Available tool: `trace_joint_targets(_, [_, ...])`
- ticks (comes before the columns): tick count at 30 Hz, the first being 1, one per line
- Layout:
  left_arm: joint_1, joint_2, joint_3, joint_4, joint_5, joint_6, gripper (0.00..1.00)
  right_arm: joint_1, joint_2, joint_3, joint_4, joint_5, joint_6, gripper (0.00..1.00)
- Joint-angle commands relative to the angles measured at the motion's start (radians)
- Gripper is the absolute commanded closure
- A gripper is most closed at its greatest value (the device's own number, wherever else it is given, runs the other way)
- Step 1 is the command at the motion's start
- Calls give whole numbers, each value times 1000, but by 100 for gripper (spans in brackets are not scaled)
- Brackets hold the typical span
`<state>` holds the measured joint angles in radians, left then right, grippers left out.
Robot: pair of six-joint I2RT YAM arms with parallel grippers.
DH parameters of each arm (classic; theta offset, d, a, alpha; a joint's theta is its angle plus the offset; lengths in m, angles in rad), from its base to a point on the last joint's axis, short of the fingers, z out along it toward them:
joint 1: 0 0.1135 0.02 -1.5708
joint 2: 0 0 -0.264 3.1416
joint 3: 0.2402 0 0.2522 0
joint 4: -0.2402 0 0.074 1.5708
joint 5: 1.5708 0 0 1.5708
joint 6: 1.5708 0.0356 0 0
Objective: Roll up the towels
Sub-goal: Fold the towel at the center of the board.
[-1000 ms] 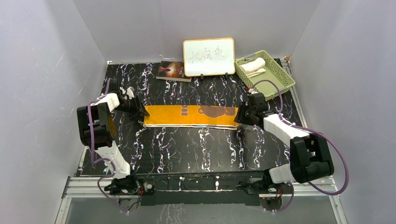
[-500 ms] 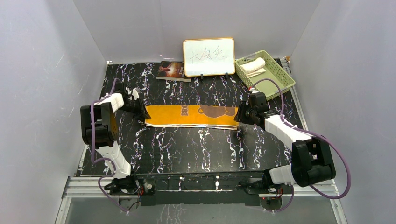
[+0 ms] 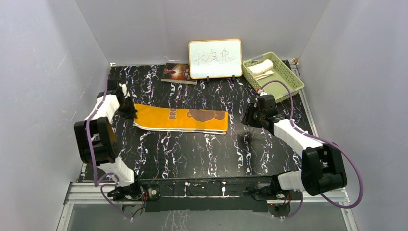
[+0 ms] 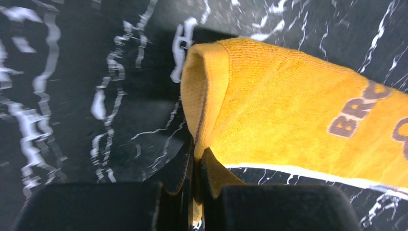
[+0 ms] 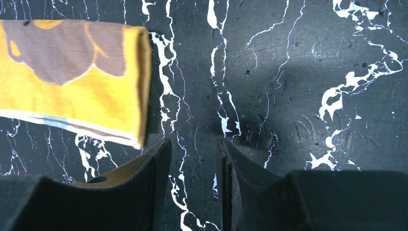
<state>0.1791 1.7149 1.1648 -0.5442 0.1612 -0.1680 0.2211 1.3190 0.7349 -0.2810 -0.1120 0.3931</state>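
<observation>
Pinching the left end of the orange-yellow towel point(image 3: 180, 119), the left gripper point(image 3: 129, 109) has its fingers pressed together on the cloth. In the left wrist view a fold of the fabric runs down between the two dark fingers, and the end curls up off the table point(image 3: 192, 154) with a shadow under it. The towel lies flat and stretched out in front of the board point(image 3: 215, 58), on the arms' side of it. Its right end sits in front of the board's right half, while its held left end reaches well to the left of the board. Brown lettering and a brown bear-like figure show on its upper face, with a pale stripe along its near edge.

The right gripper point(image 3: 248, 117) hovers in front of the board's right edge, just beside the towel's right end but apart from it — its fingers are spread with only bare marbled table between them, holding nothing.

The cream-white towel point(image 3: 261, 67) lies in a green basket point(image 3: 288, 82) just to the right of the board. A book point(image 3: 176, 72) lies flat just to the board's left.
</observation>
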Motion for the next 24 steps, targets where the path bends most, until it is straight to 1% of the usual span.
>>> trace_joint_targets(1, [8,-133,65,-76,-162,5,100,2,-10,44,50,1,-10,64])
trace_joint_targets(5, [-11,-199,105,-116,-212,-1,100,4,-3,52,52,0,-5,65])
trace_joint_targets(7, [-59,-216,130,-141,-274,-3,100,5,2,58,51,0,-4,65])
trace_joint_targets(10, [-174,-203,177,-185,-353,-23,100,8,9,66,51,-1,1,66])
trace_joint_targets(15, [-389,-65,261,-264,-476,-77,100,11,8,85,39,-1,2,66])
trace_joint_targets(19, [-518,33,331,-294,-513,-120,100,14,-16,90,20,17,-6,66])
trace_joint_targets(24, [-683,182,516,-369,-529,-152,100,13,-25,85,16,29,-11,65])
